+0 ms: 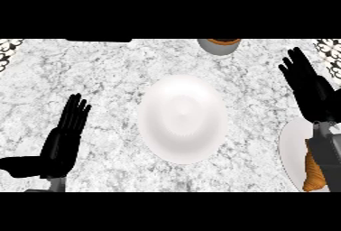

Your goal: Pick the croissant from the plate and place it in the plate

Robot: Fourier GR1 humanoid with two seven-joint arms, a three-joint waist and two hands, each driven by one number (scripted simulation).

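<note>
Golden-brown croissant (314, 175) lies on the round white plate at the right edge (292, 146), partly under the right forearm; right hand (305, 81) open, empty, beyond it; advise drawing back over the pastry before closing, then carrying to the central round white plate (181, 118).

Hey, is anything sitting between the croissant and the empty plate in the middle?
Nothing visible. Only bare counter lies between the croissant, on the right plate, and the middle plate.
</note>
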